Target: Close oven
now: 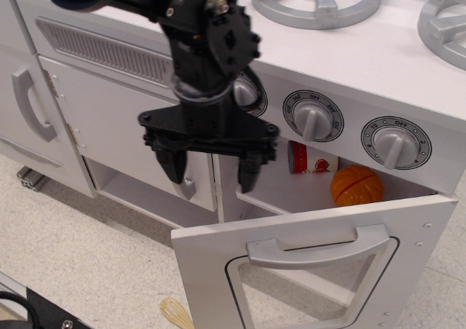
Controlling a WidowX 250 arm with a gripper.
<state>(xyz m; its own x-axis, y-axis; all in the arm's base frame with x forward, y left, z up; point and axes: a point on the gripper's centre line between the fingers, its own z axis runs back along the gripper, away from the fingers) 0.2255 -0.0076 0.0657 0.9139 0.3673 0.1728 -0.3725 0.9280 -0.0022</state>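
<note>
The toy kitchen (378,60) fills most of the view, its white top carrying grey burner rings (314,0) at 12 o'clock and at the 2 o'clock edge. Below the top runs a front panel with three grey knobs (313,116).

The oven (291,183) sits under the knobs, at 4 o'clock from picture centre. Its door (313,271) is hinged at its right side and stands open, occupying the 5 o'clock area; the horizontal grey bar handle (318,247) and the rounded clear window (306,292) face the camera. Inside, on the shelf (277,187), stand a red-and-white can (304,159) and an orange ball (357,185), the ball just beside the can at its 4 o'clock.

The black robot arm (204,38) enters from 11 o'clock. The end effector (211,170) points downward with its two fingers spread wide and nothing between them. It hangs in front of the oven's left edge, above the door; the door handle lies at 5 o'clock from it, apart from both fingertips.

A cabinet door (116,125) with a vertical grey handle lies at 9 o'clock of the end effector, and another cabinet (22,111) stands at the far 9 o'clock edge.

On the speckled floor (87,263) at 6 o'clock lies a small pale whisk (176,314).
</note>
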